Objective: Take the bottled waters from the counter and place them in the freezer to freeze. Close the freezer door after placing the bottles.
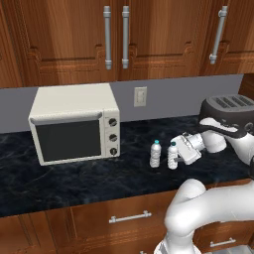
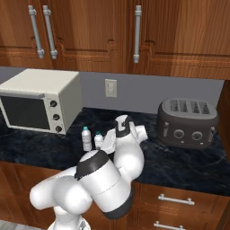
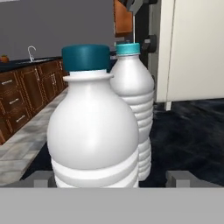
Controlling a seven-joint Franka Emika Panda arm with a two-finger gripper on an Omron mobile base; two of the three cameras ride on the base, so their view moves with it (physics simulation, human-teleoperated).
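Note:
Two bottled waters stand upright side by side on the black counter (image 1: 74, 183): one on the left (image 1: 155, 155) and one on the right (image 1: 172, 156). My gripper (image 1: 175, 158) reaches in level from the right and straddles the right bottle. In the hand view that bottle (image 3: 94, 135) stands between my fingertips (image 3: 43, 178), with a small gap on the right side only, so the gripper is open. The other bottle (image 3: 133, 83) stands just behind it. The right base view has both bottles (image 2: 86, 139) (image 2: 98, 140) beside my hand (image 2: 106, 143). The freezer and its door are out of view.
A white toaster oven (image 1: 74, 124) stands on the counter left of the bottles. A dark toaster (image 2: 187, 117) sits to the right, behind my arm. Wooden wall cabinets (image 1: 124, 34) hang above and drawers (image 1: 130, 217) run below the counter edge.

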